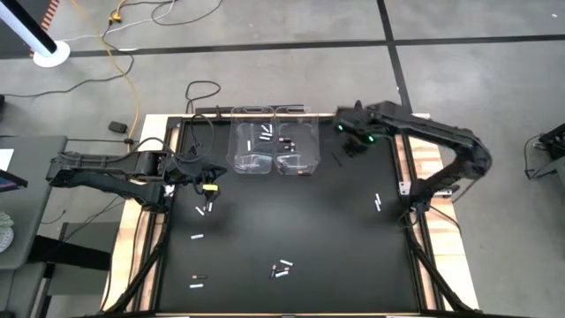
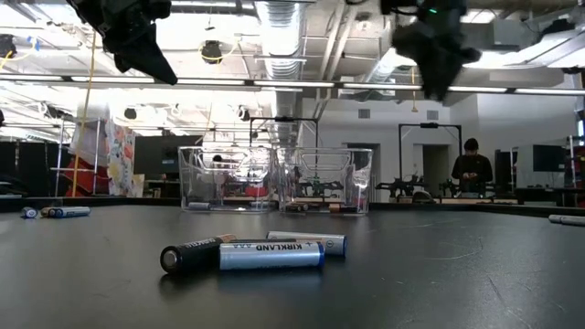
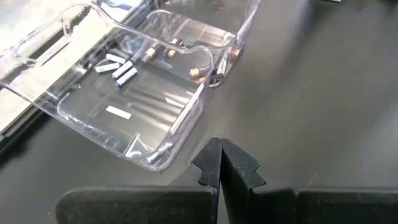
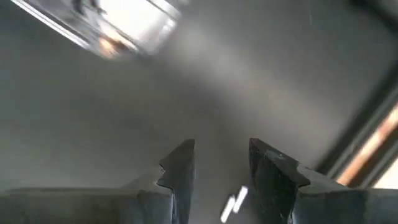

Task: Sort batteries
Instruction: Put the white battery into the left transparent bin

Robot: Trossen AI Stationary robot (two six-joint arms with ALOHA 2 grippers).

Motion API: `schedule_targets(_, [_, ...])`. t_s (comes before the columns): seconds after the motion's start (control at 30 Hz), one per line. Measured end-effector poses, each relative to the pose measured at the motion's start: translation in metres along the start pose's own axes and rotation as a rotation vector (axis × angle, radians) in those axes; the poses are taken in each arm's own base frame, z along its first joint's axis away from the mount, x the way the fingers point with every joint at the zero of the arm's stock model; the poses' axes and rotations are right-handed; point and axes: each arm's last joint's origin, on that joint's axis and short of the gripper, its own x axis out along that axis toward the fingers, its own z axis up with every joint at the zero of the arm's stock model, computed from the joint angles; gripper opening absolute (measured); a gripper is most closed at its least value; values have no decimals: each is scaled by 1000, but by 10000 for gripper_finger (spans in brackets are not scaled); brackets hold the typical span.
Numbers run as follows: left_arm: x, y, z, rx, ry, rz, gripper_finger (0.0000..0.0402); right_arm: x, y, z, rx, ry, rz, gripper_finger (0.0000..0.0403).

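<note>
Battery sorting partly done: some in the bins, others loose on the table.

The two clear bins (image 1: 274, 141) at the table's (image 1: 353, 256) far edge hold several batteries (image 3: 121, 67); others (image 1: 281, 268) lie scattered toward the near and left edges. The left gripper (image 3: 220, 163) is pressed together, empty; the right gripper (image 4: 221, 163) is parted, holding nothing.

One camera looks straight down on the whole black table (image 1: 300, 221), another sits at tabletop level facing the room, both sharing the two clear bins (image 2: 274, 178), which the close left wrist camera also sees.
</note>
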Motion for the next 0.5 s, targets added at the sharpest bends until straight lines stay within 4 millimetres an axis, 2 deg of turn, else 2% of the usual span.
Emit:
schedule_targets(0.13, [0, 0, 0, 4, 0, 0, 0, 21, -14, -32, 102, 92, -39, 164])
schedule_targets(0.23, [0, 0, 0, 5, 0, 0, 0, 41, -21, -49, 162, 177, -54, 164])
schedule_targets(0.5, [0, 0, 0, 7, 0, -1, 0, 89, -31, -72, 211, 435, -101, 164])
